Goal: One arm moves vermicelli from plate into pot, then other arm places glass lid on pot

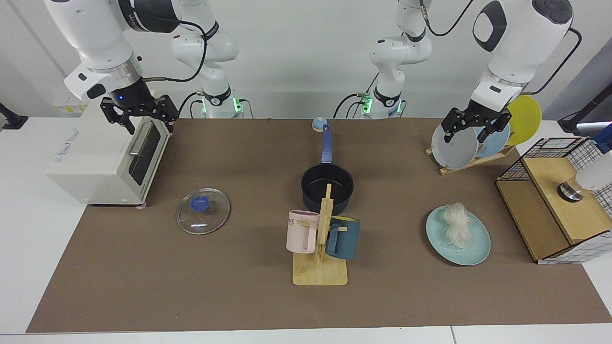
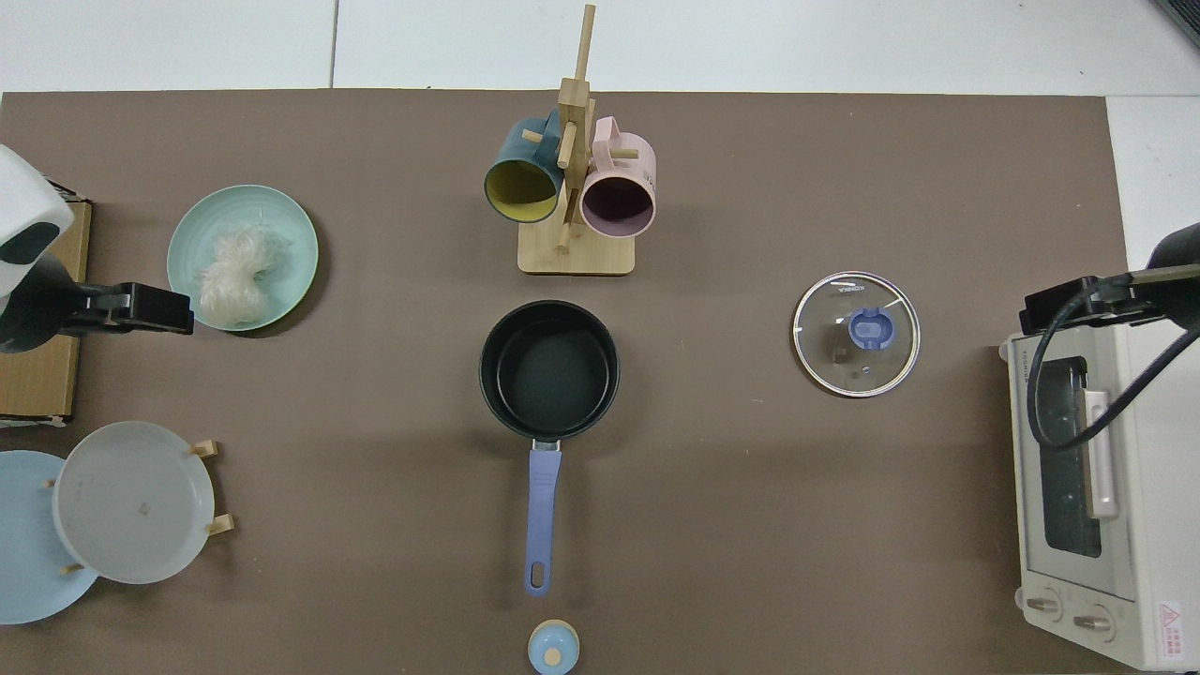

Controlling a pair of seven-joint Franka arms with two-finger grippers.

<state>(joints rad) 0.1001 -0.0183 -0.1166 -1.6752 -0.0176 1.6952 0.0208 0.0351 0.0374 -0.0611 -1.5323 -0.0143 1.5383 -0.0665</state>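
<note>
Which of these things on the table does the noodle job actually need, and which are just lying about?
Needed: noodles on the teal plate; black pot; glass lid; left hand; right hand.

Lying about: toaster oven; mug stand with pink mug and navy mug; plate rack; wooden box.

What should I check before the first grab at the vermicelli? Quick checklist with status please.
1. Vermicelli sits on the teal plate, nothing covering it: ok.
2. Pot is open and empty, lid off: ok.
3. Glass lid lies flat on the mat, apart from the pot, knob up: ok.
4. Left claw is open and empty, raised in front of the plate rack, not yet over the vermicelli: ok.
5. Right claw is open and empty, waiting above the toaster oven: ok.
6. Mug tree stands close to the pot; whether the left arm's path clears it: cannot tell.
</note>
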